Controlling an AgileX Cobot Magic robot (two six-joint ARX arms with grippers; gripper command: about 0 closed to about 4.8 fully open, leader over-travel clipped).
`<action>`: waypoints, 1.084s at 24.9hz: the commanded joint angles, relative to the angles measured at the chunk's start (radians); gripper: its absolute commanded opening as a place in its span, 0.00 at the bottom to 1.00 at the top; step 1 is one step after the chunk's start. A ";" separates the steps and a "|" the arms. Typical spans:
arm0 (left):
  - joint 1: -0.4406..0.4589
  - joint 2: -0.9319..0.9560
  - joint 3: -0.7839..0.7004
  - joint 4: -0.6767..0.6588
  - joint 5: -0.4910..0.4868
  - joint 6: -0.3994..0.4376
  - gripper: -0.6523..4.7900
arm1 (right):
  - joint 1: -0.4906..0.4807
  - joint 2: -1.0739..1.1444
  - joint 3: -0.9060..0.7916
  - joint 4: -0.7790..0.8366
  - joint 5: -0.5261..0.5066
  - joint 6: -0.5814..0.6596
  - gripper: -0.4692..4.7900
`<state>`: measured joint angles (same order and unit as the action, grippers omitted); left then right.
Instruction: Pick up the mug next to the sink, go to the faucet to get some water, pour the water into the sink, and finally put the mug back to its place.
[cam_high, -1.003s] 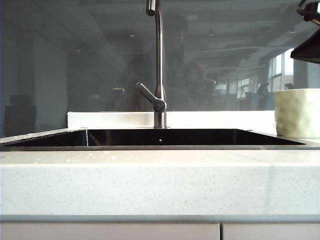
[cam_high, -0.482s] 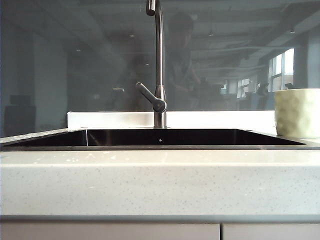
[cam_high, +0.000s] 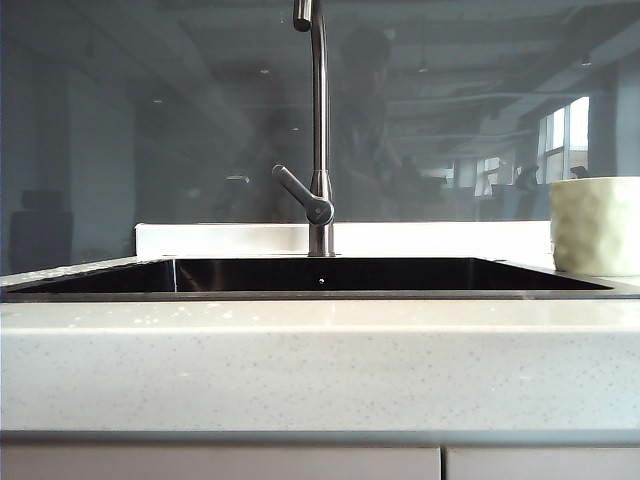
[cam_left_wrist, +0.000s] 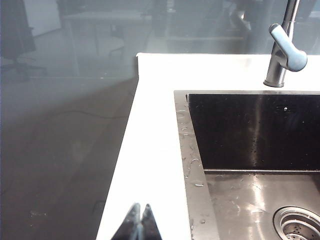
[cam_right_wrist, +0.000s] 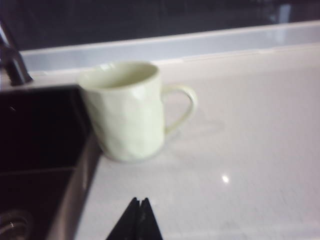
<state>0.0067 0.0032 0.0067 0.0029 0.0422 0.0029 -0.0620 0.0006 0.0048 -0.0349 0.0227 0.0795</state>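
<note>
The pale speckled stone surface (cam_high: 320, 365) fills the near part of the exterior view, with a glass wall behind it reflecting a dim room.

Set into that surface is the sink (cam_high: 320, 293), a wide dark basin with a thin metal rim. In the left wrist view its left rim (cam_left_wrist: 192, 165) carries water drops, and a round metal drain (cam_left_wrist: 298, 222) shows in the wet floor of the basin.

The faucet (cam_high: 318, 130) rises from the far edge of the sink near its middle, a slim metal pipe whose grey lever (cam_high: 298, 193) sticks out to the left, low on the pipe.

The mug (cam_high: 596, 226) stands upright on the surface just beside the right end of the sink, cut by the right edge of the exterior view. In the right wrist view the mug (cam_right_wrist: 125, 111) sits right at the sink's rim with its loop handle (cam_right_wrist: 181, 107) turned away from the basin; that picture is slightly blurred.

The left tool (cam_left_wrist: 139, 222) is clenched on nothing, its tips pressed together above the surface left of the sink.

The right tool (cam_right_wrist: 138, 218) is likewise clenched and empty, its tips together above the surface nearer than the mug and apart from it.
</note>
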 joint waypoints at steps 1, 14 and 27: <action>0.000 0.000 0.003 0.011 0.003 -0.003 0.11 | 0.014 -0.002 -0.003 0.082 -0.005 -0.001 0.07; 0.000 0.000 0.003 0.011 0.003 -0.003 0.11 | 0.063 -0.002 -0.003 0.093 -0.051 -0.001 0.07; 0.000 0.000 0.003 0.011 0.003 -0.003 0.11 | 0.025 -0.002 -0.003 0.124 -0.068 -0.002 0.07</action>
<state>0.0067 0.0032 0.0067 0.0032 0.0422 0.0029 -0.0311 0.0006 0.0048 0.0643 -0.0322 0.0795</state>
